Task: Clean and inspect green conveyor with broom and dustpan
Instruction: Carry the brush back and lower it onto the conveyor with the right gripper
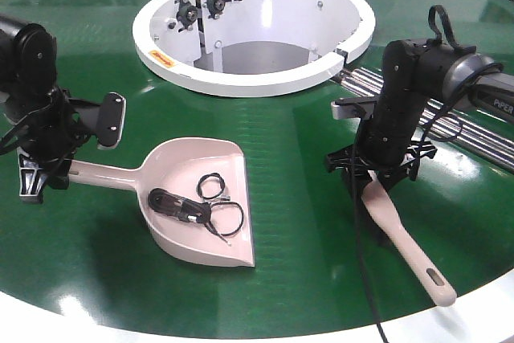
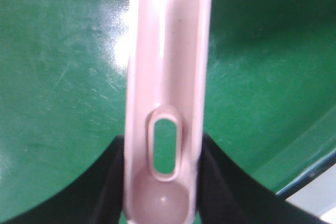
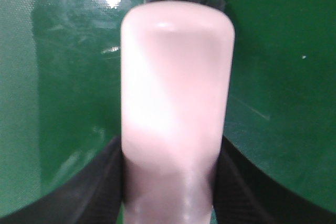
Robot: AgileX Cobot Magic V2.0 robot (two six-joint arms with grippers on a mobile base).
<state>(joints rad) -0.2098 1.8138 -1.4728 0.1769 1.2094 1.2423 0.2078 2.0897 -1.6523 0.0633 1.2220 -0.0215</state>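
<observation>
Left gripper (image 1: pixel 42 173) clamps the dustpan (image 1: pixel 178 162) handle, right gripper (image 1: pixel 374 179) clamps the broom (image 1: pixel 409 251) beside the dustpan; cable (image 1: pixel 189 206) already lies inside, so I'd guess lifting it level comes next.

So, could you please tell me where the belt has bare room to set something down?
The widest bare green conveyor stretch lies between the dustpan's lip and the broom; another between the hub and the dustpan; a strip follows the outer rim. Crowded: the pan, holding black cables, and both handles, in the jaws of left gripper and right gripper.
</observation>
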